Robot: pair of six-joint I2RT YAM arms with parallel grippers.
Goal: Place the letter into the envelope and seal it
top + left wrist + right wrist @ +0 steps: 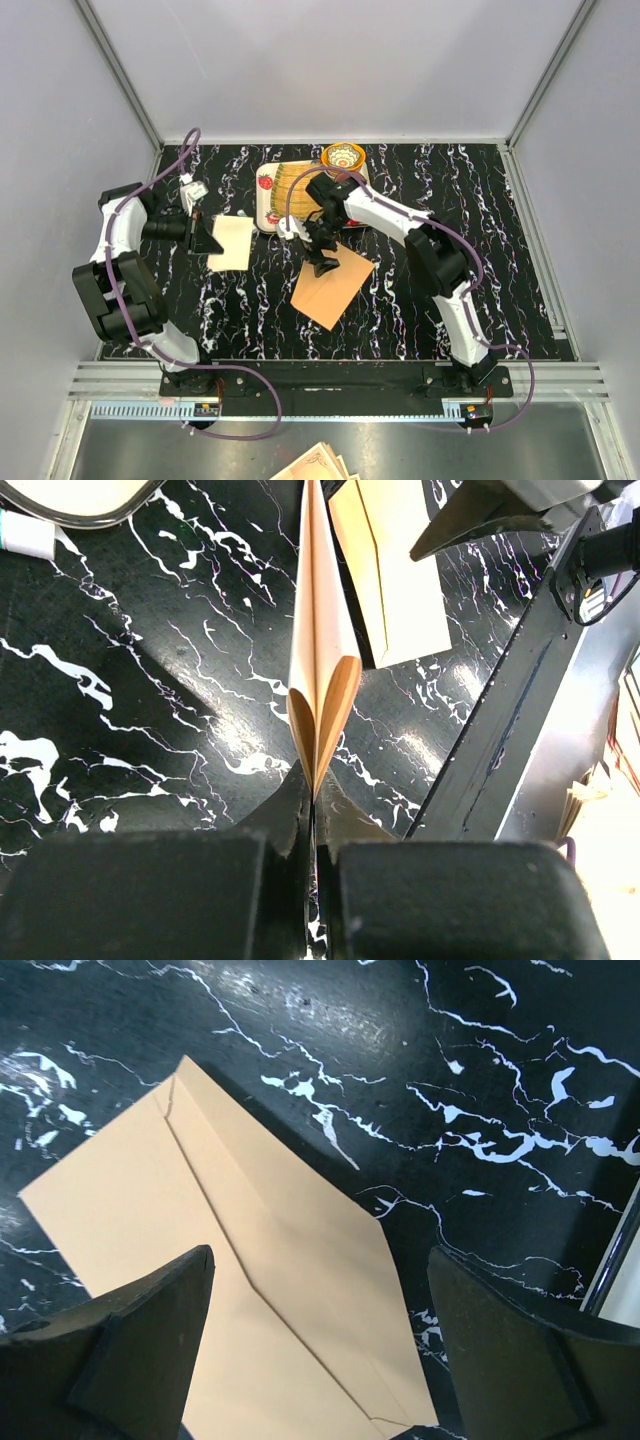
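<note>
The letter (231,243) is a pale beige folded sheet at the left of the table, and my left gripper (210,243) is shut on its near edge. In the left wrist view the letter (320,670) stands on edge, its folded layers pinched between the jaws of my left gripper (313,780). The orange-tan envelope (333,287) lies flat mid-table, also visible as the envelope (395,580) beyond the letter. My right gripper (322,258) hovers open over the envelope's upper left end. In the right wrist view the envelope (250,1260) lies under my right gripper (320,1305), flap spread outward, nothing gripped.
A tray (263,190) with yellow-orange contents and a patterned bowl (343,157) sit at the back centre. A small white tube (192,187) lies near the left arm. Loose ornate papers (315,465) lie below the table's front rail (330,375).
</note>
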